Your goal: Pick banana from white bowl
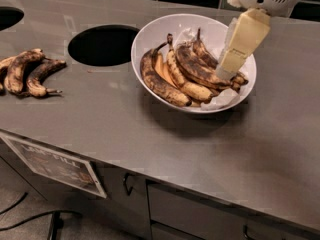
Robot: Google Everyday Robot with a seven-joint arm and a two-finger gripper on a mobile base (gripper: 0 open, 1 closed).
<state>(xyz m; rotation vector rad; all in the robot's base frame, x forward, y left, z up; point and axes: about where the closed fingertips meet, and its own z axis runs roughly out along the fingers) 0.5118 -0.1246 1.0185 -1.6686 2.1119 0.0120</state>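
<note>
The white bowl [150, 34] stands on the grey counter and holds several overripe bananas. The darkest banana [192, 64] lies across the middle of the pile, stem pointing to the back. Yellower speckled bananas [187, 86] lie beside it, and a dark brown one [157, 81] lies along the bowl's left side. My gripper [226, 72] comes down from the upper right over the right side of the bowl. Its tip is over the right end of the dark banana, well above it.
A bunch of dark bananas [27, 73] lies on the counter at far left. A round hole [102, 45] is cut in the counter left of the bowl, and part of another [7, 16] shows at top left. Cabinet fronts and a label [55, 165] are below the front edge.
</note>
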